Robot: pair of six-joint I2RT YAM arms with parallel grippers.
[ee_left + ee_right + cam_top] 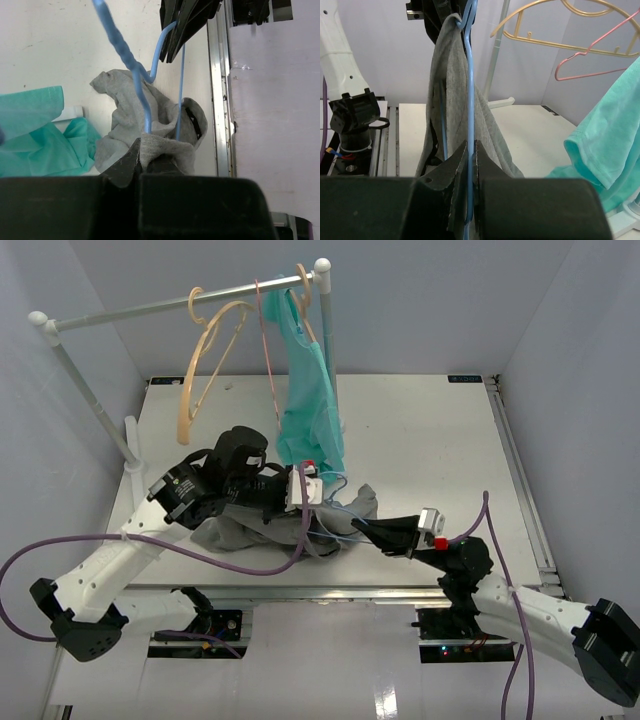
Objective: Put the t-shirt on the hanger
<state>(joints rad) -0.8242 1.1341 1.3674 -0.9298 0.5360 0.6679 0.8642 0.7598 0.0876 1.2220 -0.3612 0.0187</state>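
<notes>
Two robot arms work a gray t-shirt (232, 533) onto a light-blue hanger (144, 100) at the near middle of a white surface (430, 440). The left hand (142, 157) is clamped on a fold of the shirt. The right hand (470, 150) is pinched tight on the hanger's wire.

Seen from above, most of the shirt lies bunched beneath and to the left of the left hand. Its left part is hidden beneath the left arm, and the left hand's fingertips are lost under the wrist. Only a few loops of blue wire show over the cloth there.

In the left wrist view, two strands of the hanger run down into the shirt's neck opening and vanish inside. A bend of the wire disappears between the right hand's dark fingers at the frame's top edge.

In the right wrist view, the shirt hangs along the wire, with the hanger's far end cut off at the top.

A teal garment (312, 410) hangs from the rail (130, 308) behind, beside tan hangers (540, 38) and a pink hanger (590, 74).

A dark patch (196, 125) inside the collar and a small tag (465, 377) at the surface's far edge are both too small to read.
</notes>
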